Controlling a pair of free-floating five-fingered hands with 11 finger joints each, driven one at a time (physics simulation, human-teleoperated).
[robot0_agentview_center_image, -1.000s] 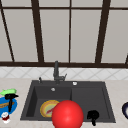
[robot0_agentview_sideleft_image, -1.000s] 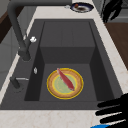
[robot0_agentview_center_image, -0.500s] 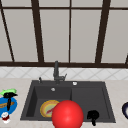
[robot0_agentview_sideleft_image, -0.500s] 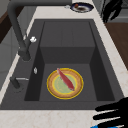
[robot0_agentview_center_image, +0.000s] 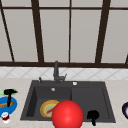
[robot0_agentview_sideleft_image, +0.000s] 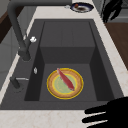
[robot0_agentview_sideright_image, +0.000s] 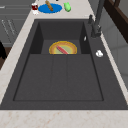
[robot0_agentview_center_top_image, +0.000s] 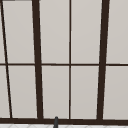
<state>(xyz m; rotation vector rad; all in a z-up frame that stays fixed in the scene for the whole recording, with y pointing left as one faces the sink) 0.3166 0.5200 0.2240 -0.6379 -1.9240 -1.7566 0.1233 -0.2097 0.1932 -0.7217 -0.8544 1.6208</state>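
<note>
Blue round plate (robot0_agentview_center_image: 13, 107) lies flat on the pale counter left of the dark matte sink (robot0_agentview_center_image: 87, 97), carrying a brown stick. The left hand (robot0_agentview_center_image: 9, 92) hovers by the sink's left front corner, fingers straight, gripping nothing. The right hand (robot0_agentview_center_image: 93, 115) hangs at the sink's front; its fingers cannot be made out. Inside the sink rests 1 yellow-rimmed plate (robot0_agentview_sideleft_image: 50, 85), and 1 glossy red sphere (robot0_agentview_center_image: 67, 115) sits at the sink's front.

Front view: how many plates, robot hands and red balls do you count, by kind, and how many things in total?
Plates: 3 (yellow plate, blue plate, dark plate)
Robot hands: 2 (left robot hand, right robot hand)
Red balls: 1 (red ball)
Total: 6
</note>
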